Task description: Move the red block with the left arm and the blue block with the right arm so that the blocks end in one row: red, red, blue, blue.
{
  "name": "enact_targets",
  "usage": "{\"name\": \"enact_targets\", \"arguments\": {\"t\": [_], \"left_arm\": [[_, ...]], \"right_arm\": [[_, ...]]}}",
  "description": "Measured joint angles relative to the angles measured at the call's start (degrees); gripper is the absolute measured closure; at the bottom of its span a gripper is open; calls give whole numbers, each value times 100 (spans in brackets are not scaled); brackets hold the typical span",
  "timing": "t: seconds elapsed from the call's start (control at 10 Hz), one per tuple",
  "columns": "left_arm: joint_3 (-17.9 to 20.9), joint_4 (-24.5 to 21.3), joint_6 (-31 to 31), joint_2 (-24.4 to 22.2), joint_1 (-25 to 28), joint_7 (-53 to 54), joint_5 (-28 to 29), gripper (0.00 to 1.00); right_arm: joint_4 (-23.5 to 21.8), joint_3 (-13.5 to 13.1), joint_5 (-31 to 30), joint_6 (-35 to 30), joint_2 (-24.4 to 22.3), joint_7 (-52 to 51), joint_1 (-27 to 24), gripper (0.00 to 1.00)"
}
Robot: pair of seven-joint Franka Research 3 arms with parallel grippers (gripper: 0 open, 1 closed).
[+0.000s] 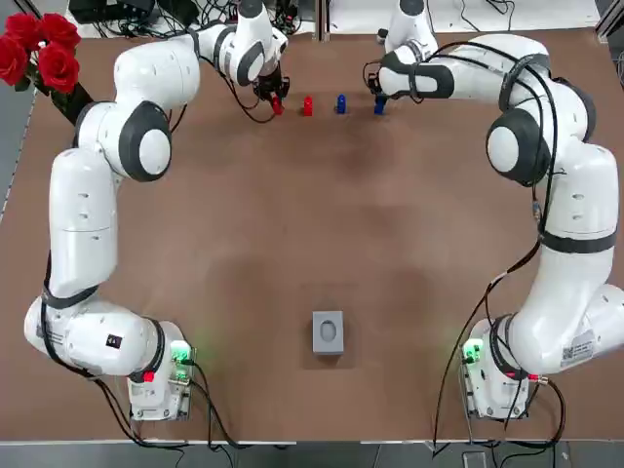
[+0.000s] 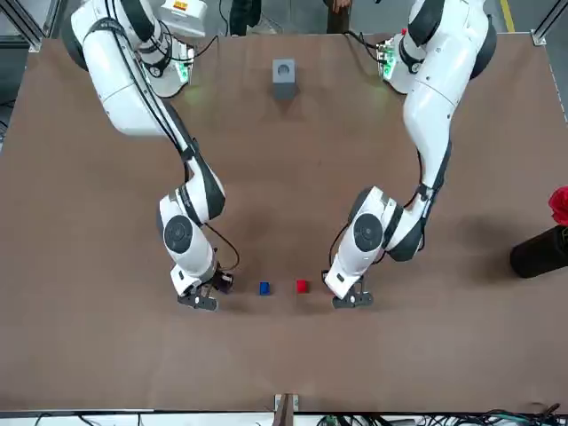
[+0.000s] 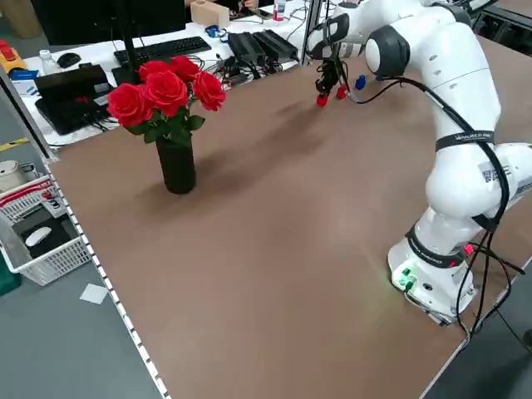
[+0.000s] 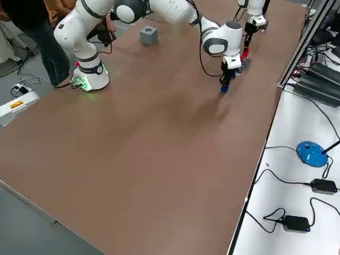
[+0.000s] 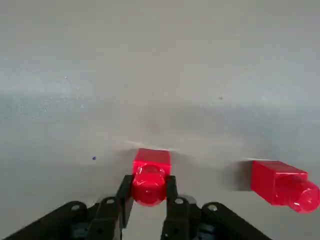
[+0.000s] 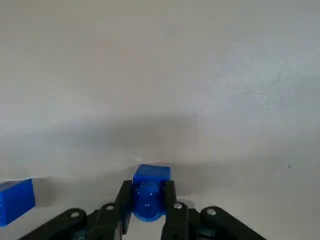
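Four small blocks stand in one row near the table's far edge. My left gripper point(image 1: 276, 99) is shut on the leftmost red block point(image 1: 277, 105), which sits between its fingers point(image 5: 122, 200) in the left wrist view point(image 5: 150, 177). A second red block point(image 1: 307, 104) point(image 5: 282, 182) stands free beside it. Then comes a free blue block point(image 1: 340, 102) point(image 6: 15, 200). My right gripper point(image 1: 379, 100) is shut on the rightmost blue block point(image 1: 379, 107) point(image 6: 148, 192). Both held blocks are at or just above the tabletop.
A grey cube point(image 1: 328, 331) sits near the table's front middle. A dark vase of red roses point(image 1: 44, 58) stands at the far left corner. The far table edge lies just behind the row. A person point(image 4: 32, 21) stands beyond the table in the right side view.
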Motion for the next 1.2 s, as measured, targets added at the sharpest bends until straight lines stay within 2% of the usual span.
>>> {"name": "enact_targets", "arguments": {"t": [0.2, 0.4, 0.5, 0.7, 0.8, 0.9, 1.1, 1.2], "left_arm": [[-20, 15, 30, 33, -22, -17, 0, 42], [-20, 82, 45, 16, -12, -41, 0, 13], [-20, 128, -80, -67, 10, -41, 0, 1], [-20, 142, -798, -452, 57, 16, 0, 1], [-19, 105, -1137, -695, 123, 302, 0, 1], [-21, -66, -1343, -990, 226, 754, 0, 1], [-14, -810, -1457, -1821, 492, 1666, 0, 1], [-5, -1167, -1524, -2259, 610, 1949, -1, 1]], "right_arm": [[67, 0, -2, -3, 43, 48, 46, 69], [97, 0, -10, -32, 91, 70, 58, 59], [108, 0, -20, -101, 125, 75, 58, 47], [220, 1, -29, -327, 146, 85, 58, 38], [312, 0, -29, -437, 142, 93, 58, 37], [398, -1, -28, -480, 127, 135, 55, 30], [471, 105, -27, -700, -88, 377, 10, 3], [408, 133, -27, -933, -404, 450, -34, 0]]}}
